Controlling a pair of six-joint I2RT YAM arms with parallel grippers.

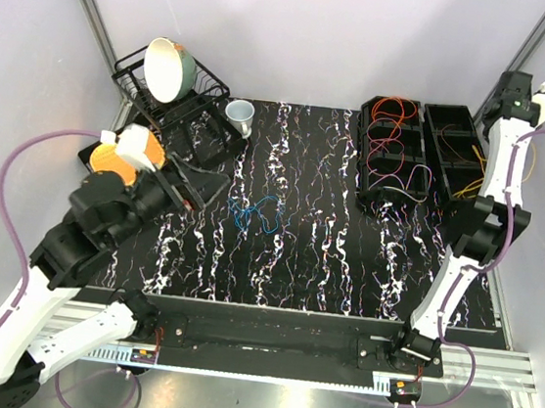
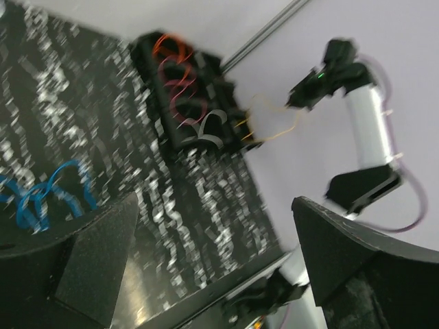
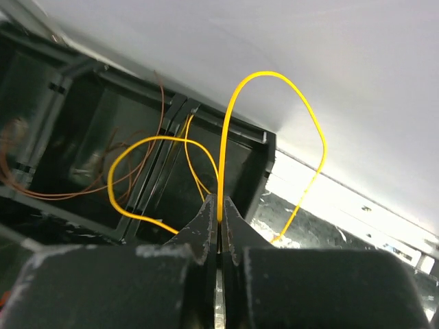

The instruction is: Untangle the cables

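Note:
A blue cable (image 1: 257, 214) lies in loose loops on the black marbled mat (image 1: 295, 266); it also shows in the left wrist view (image 2: 48, 195). Orange and red cables (image 1: 393, 111) and a purplish-white cable (image 2: 206, 130) lie in the left black bin (image 1: 364, 180). My right gripper (image 3: 219, 209) is shut on a yellow cable (image 3: 274, 77) and holds it high above the right bin (image 1: 437, 124); the cable trails down into that bin (image 2: 271, 113). My left gripper (image 2: 219, 260) is open and empty above the mat, left of the blue cable.
A black dish rack (image 1: 133, 85) with a pale bowl (image 1: 167, 69) stands at the back left, a white cup (image 1: 241, 114) beside it. An orange dish (image 1: 112, 158) sits by my left arm. Walls close in on both sides.

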